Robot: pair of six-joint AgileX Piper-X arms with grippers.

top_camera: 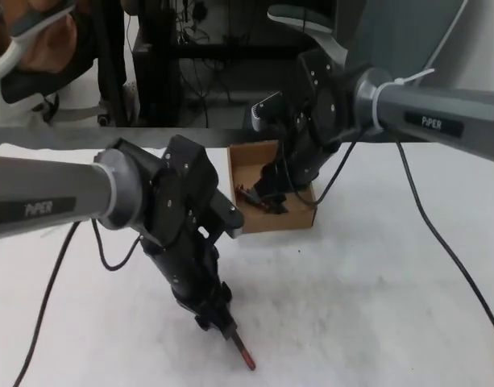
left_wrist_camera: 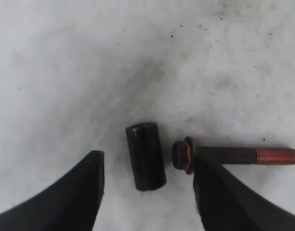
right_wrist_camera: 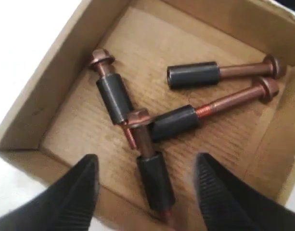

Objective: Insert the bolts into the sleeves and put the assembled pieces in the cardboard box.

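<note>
Currently, the sleeve (left_wrist_camera: 146, 156) lies between the released left gripper's (left_wrist_camera: 148, 163) fingers (left_wrist_camera: 75, 197), long axis crosswise to the adjacent bolt (left_wrist_camera: 234, 156).

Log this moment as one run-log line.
left gripper: open astride sleeve | bolt: beside sleeve, uninserted | right gripper: open over box | box: four assemblies

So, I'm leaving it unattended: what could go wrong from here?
The sleeve lies on its side between the open fingers of the left gripper and could roll away as they close. The bolt has its head right by one finger, so it may get knocked. The right gripper, open over the box, could disturb the four finished pieces.
</note>
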